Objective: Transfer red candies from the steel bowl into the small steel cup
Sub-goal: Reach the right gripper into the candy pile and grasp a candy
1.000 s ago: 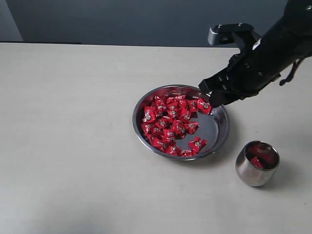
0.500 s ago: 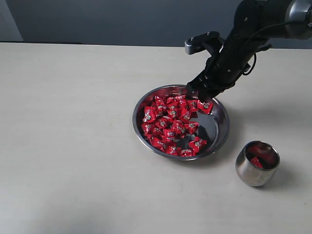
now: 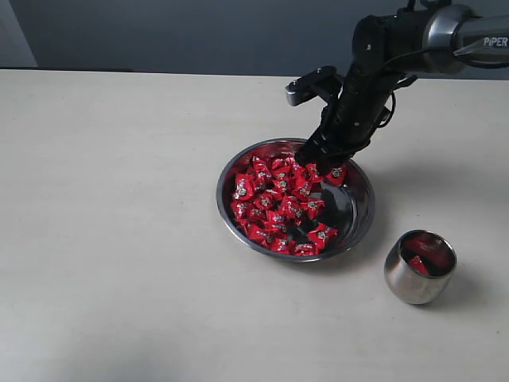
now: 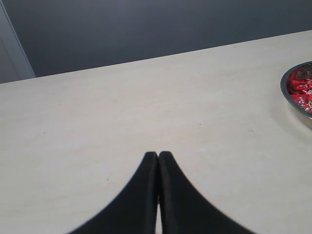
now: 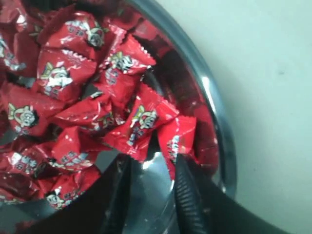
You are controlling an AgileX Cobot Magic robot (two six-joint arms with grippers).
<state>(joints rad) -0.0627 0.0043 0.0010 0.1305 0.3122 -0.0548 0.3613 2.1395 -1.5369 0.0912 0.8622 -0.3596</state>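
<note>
Right gripper [image 5: 151,159] dipped inside steel bowl's [image 3: 347,208] far rim, jaws parted (nothing pinched) over red candies [image 3: 274,203] | small steel cup [image 3: 406,282] stood near-right, apart | tabletop [image 3: 111,239] lay open leftward | left gripper [image 4: 157,161] was closed, empty

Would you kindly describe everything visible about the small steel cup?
The small steel cup is polished, with a straight-sided body and a wide open mouth. It stands upright on the pale table, to the right of the wide steel bowl and apart from it. A few red candies lie inside; nothing else touches it.
</note>
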